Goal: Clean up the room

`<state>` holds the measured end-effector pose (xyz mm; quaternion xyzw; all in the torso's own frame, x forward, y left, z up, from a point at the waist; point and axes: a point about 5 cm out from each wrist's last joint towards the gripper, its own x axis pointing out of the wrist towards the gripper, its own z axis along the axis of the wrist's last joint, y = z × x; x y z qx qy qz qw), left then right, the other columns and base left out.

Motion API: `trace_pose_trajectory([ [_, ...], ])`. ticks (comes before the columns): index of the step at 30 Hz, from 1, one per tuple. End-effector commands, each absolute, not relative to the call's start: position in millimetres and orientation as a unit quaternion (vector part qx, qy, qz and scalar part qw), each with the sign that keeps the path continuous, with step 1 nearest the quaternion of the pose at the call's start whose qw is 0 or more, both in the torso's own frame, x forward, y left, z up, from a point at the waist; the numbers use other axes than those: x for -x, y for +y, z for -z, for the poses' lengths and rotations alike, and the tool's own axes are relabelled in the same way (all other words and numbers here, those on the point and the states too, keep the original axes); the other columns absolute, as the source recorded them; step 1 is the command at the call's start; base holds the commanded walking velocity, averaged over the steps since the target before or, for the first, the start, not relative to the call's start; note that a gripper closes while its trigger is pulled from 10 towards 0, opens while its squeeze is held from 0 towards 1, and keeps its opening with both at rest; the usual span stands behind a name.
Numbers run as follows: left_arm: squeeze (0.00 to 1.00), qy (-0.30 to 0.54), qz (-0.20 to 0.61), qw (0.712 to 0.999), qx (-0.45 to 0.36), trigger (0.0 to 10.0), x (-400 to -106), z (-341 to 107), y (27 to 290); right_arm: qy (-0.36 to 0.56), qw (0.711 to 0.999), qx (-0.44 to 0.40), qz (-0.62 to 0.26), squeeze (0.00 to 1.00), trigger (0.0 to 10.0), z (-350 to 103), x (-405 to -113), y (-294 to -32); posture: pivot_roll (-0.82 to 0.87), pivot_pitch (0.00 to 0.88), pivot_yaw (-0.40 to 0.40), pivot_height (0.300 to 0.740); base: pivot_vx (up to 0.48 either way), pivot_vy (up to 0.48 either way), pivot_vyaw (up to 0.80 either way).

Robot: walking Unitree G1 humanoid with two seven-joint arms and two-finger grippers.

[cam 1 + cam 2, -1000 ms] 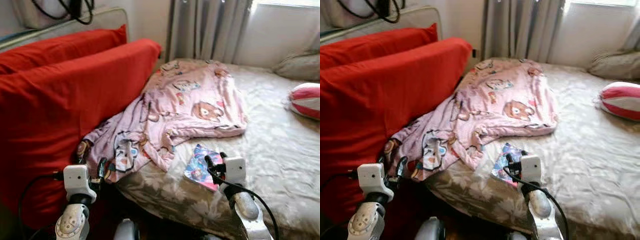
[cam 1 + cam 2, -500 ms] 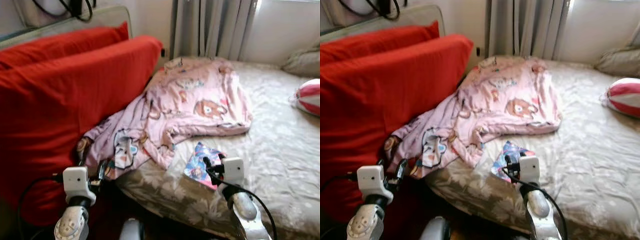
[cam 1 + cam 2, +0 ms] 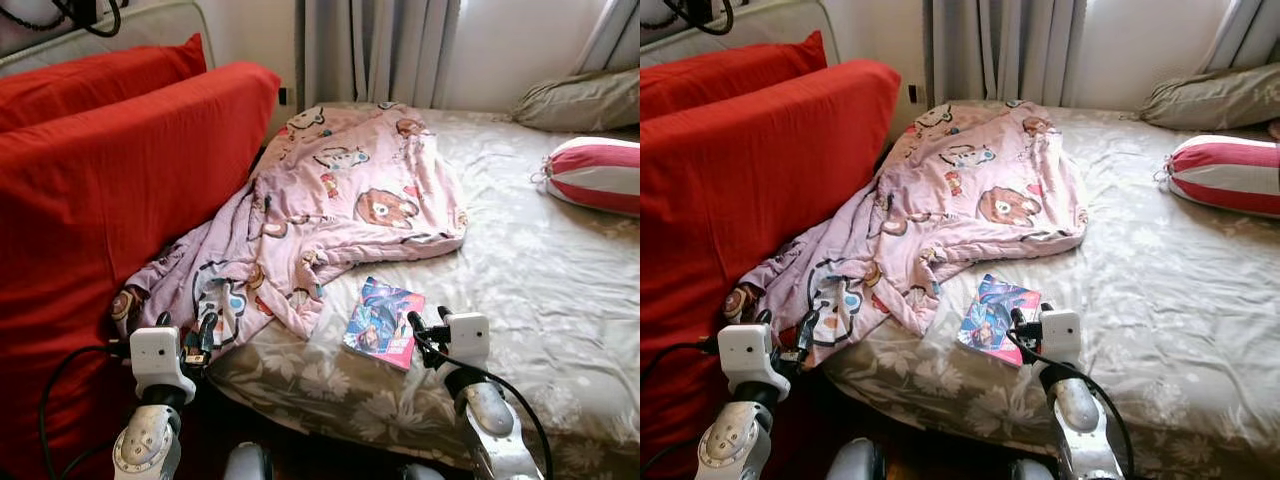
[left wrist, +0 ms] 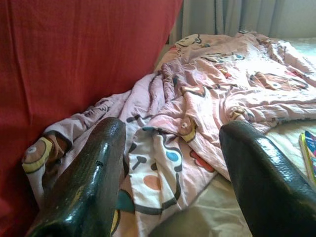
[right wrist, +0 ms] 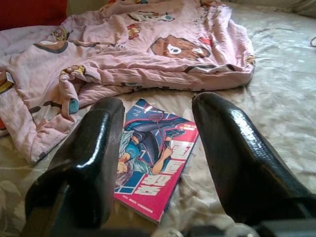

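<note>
Bring your right gripper (image 5: 158,148), fingers spread and empty, down over the book (image 3: 381,322) just below the pink blanket (image 3: 330,210), squarely; left gripper (image 4: 173,173) waits, also parted.

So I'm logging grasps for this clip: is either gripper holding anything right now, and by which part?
Nothing is held. The right gripper is open, short of the comic book; the left gripper is open before the pink blanket.

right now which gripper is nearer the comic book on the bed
Right. The right gripper hovers just at the comic book's near edge, jaws open. The left gripper is off by the pink blanket's hanging corner.
</note>
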<state>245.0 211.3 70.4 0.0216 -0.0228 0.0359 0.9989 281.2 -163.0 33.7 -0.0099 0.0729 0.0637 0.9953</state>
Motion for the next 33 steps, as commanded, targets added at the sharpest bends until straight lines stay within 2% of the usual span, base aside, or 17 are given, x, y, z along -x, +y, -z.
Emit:
trace_pose_trajectory([
  [1,0.00,-0.019,-0.034,0.999,-0.028,10.0,-244.7,-70.0,212.4,0.072,0.995,0.004,-0.063,0.00,10.0,-34.3,-282.6,-162.1,0.04,0.000,0.003,0.606,0.000,0.000,0.00],
  [33,0.00,-0.008,-0.030,0.999,-0.027,10.0,-244.7,-66.8,213.1,0.079,0.994,0.002,-0.074,0.00,10.0,-31.7,-281.5,-159.0,0.05,0.000,0.004,0.606,0.000,0.000,0.00],
])
